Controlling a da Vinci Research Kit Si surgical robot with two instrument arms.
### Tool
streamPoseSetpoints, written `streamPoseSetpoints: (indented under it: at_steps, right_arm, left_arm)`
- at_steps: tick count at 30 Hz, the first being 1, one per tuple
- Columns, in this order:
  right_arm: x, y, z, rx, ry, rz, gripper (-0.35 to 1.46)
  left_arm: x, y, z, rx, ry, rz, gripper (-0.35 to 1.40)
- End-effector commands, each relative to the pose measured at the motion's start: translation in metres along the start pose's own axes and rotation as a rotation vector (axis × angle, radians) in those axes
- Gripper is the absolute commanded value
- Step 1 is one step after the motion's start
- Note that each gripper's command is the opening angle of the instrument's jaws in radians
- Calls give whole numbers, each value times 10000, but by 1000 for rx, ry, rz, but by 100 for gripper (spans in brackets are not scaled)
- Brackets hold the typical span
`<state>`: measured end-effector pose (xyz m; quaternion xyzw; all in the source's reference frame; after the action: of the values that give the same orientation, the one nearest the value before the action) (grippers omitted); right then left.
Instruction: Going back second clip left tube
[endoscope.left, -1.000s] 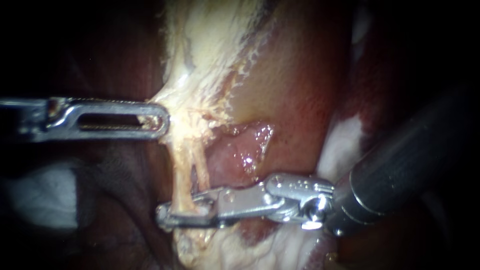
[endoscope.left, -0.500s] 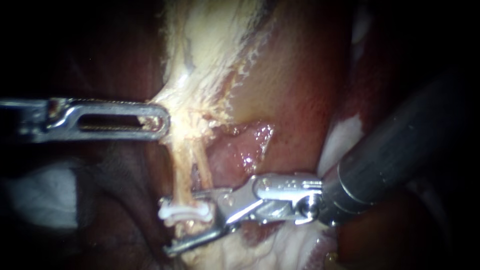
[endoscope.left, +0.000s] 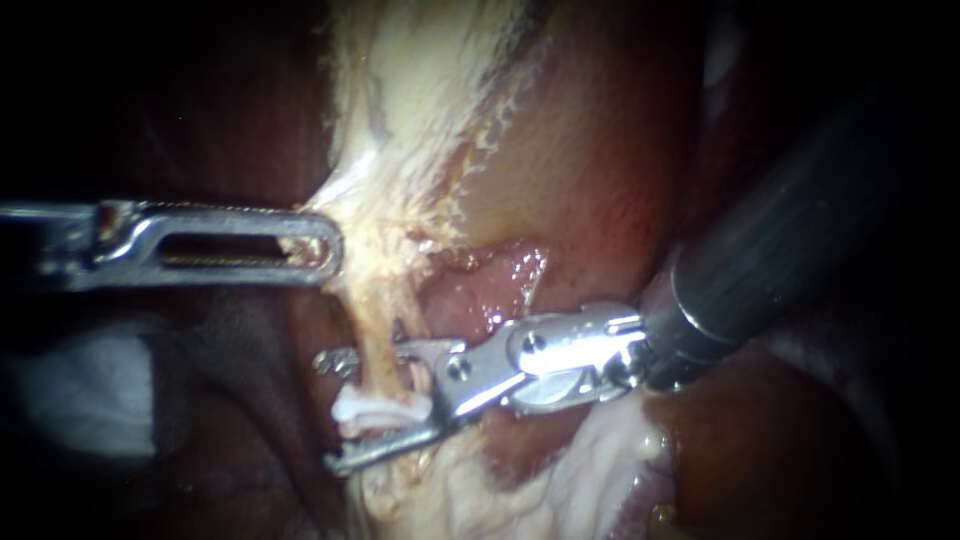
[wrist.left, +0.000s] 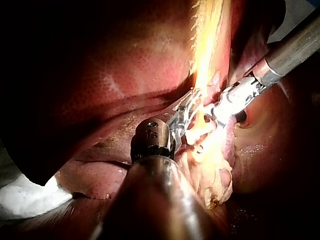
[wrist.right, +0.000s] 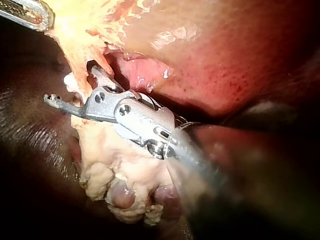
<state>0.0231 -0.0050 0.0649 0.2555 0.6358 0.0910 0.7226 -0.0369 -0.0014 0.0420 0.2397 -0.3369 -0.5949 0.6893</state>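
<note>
The right instrument (endoscope.left: 332, 411) has its jaws open astride the pale tube (endoscope.left: 372, 325), with a white clip (endoscope.left: 378, 408) between them. The left instrument (endoscope.left: 325, 245) grips pale tissue (endoscope.left: 368, 212) above.

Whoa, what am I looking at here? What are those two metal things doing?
Two robot instruments are working on pig tissue. The left instrument has its pincer shut on the edge of the pale tissue and holds it stretched to one side. The right instrument has its pincer open around a thin tube that runs down from that tissue. A white clip sits across the tube, between the two open halves of the pincer.
</note>
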Motion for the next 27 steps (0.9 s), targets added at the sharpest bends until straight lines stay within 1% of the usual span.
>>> streamPoseSetpoints:
  at_steps: [1,6,10,15,18,21,24,27]
  right_arm:
    - [0,-1,-2,2,0,0,60]
    - [-3,-11,-23,14,0,-3,60]
    - [-6,-23,-51,30,1,-16,60]
    - [-6,-30,-84,34,1,-74,60]
    - [0,-33,-107,19,-2,-98,60]
    - [10,-31,-133,-4,-7,-129,60]
    - [23,-29,-159,-16,-10,-143,60]
    - [36,-29,-181,-26,-10,-152,60]
  left_arm:
    - [0,0,0,0,0,0,-35]
    - [0,1,-1,0,1,1,-35]
    - [0,2,-2,1,1,1,-35]
    - [0,3,-1,1,1,1,-35]
    - [0,4,-1,1,1,2,-35]
    - [0,5,0,1,1,2,-35]
    - [0,5,0,1,1,2,-35]
    - [0,5,0,1,1,2,-35]
